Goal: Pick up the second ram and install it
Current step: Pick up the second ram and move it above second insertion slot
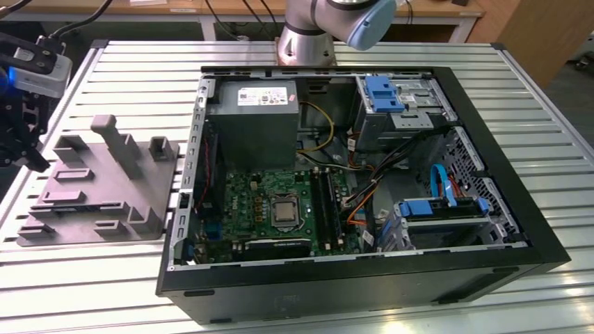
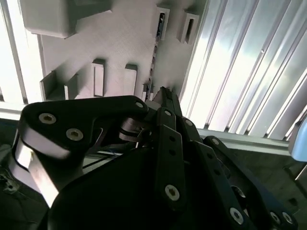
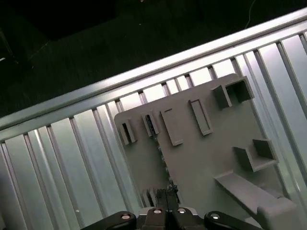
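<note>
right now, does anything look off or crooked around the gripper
Nothing stands out. The gripper is shut on nothing, and the second ram sits in a slot in the grey holder.

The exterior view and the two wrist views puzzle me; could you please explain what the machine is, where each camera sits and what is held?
It is one robot arm with a gripper. The exterior view looks from off the arm at a slatted metal table bearing an open computer case and a grey parts holder. Both wrist views come from cameras riding on the arm, looking past the gripper onto that holder. The gripper seems shut on nothing; a thin RAM stick, seen edge-on, sits in the holder.
</note>
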### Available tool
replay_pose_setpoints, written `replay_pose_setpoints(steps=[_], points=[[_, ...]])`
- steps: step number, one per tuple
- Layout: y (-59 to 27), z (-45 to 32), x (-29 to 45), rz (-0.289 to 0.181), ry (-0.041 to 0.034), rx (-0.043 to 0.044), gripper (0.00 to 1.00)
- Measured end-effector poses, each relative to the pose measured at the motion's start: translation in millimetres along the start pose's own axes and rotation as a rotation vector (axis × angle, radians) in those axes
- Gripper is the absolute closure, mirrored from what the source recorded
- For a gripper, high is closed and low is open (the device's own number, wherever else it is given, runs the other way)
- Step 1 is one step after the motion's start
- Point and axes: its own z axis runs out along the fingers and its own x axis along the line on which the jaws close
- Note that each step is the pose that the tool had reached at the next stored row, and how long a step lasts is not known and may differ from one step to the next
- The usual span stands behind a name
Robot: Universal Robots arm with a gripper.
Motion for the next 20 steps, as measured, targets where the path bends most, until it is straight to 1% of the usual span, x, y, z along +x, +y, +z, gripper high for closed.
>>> replay_pose_setpoints(steps=[9, 11, 13, 17, 18, 19, 20], points=[[-0.1, 2.1, 0.0, -0.163, 0.0058, 0.0017, 0.9], [0.0, 2.4, 0.0, -0.191, 0.0064, 0.0039, 0.9], [-0.1, 2.6, 0.0, -0.203, 0.0059, 0.0067, 0.9], [-0.1, 2.6, 0.0, -0.203, 0.0059, 0.0068, 0.9], [-0.1, 2.8, 0.0, -0.203, 0.0056, 0.0081, 0.9], [0.1, 3.2, 0.0, -0.203, 0.0044, 0.0125, 0.9], [0.1, 3.7, 0.0, -0.203, 0.0027, 0.0194, 0.9]])
